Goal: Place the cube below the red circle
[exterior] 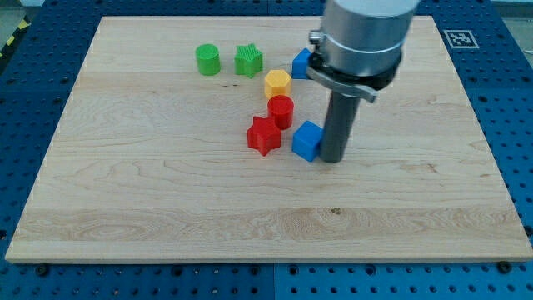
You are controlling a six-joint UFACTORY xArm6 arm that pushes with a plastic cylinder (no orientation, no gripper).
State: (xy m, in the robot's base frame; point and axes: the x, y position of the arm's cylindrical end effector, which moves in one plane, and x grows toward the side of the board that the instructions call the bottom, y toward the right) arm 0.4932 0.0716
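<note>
The blue cube (306, 140) sits near the board's middle, just to the lower right of the red circle (281, 111). My tip (332, 158) stands right against the cube's right side, touching or nearly touching it. The red star (263, 135) lies to the left of the cube and below-left of the red circle, close to both.
A yellow hexagon (277, 83) sits just above the red circle. A second blue block (301, 63) is partly hidden behind the arm. A green circle (208, 60) and a green star (248, 61) lie toward the top. The wooden board (125, 192) rests on a blue table.
</note>
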